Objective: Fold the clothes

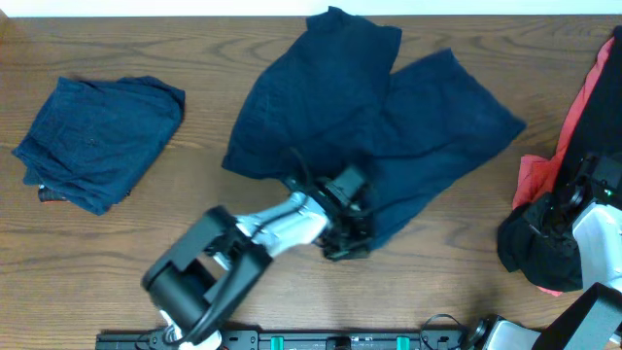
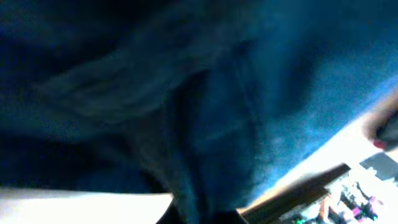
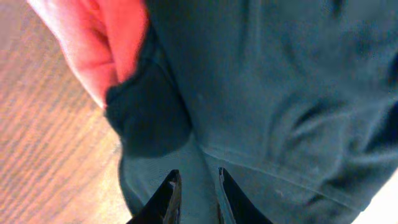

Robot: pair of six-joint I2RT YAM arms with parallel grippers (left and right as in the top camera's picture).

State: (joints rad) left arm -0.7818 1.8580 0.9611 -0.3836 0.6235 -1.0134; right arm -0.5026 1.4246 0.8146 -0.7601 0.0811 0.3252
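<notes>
Overhead view of a wooden worktop (image 1: 194,58) carrying several garments. At the left lies a folded navy garment (image 1: 97,136), well apart from the rest. At the centre, the navy shorts (image 1: 389,107) lie spread open, both legs reaching toward the far edge. At the right edge sits a heap made of a coral-red garment (image 1: 583,107) and a black garment (image 1: 539,248), touching one another. The left gripper (image 1: 342,231) is moving quickly at the near edge of the navy shorts, where the cloth is bunched into a dark knot; its jaws are pressed together on that fabric, and blurred blue cloth fills the left wrist view. The right gripper (image 3: 198,186) is at the heap, with its jaws slightly parted and their tips just over the dark cloth, beside a coral-red fold. Whether they pinch any cloth cannot be told.
</notes>
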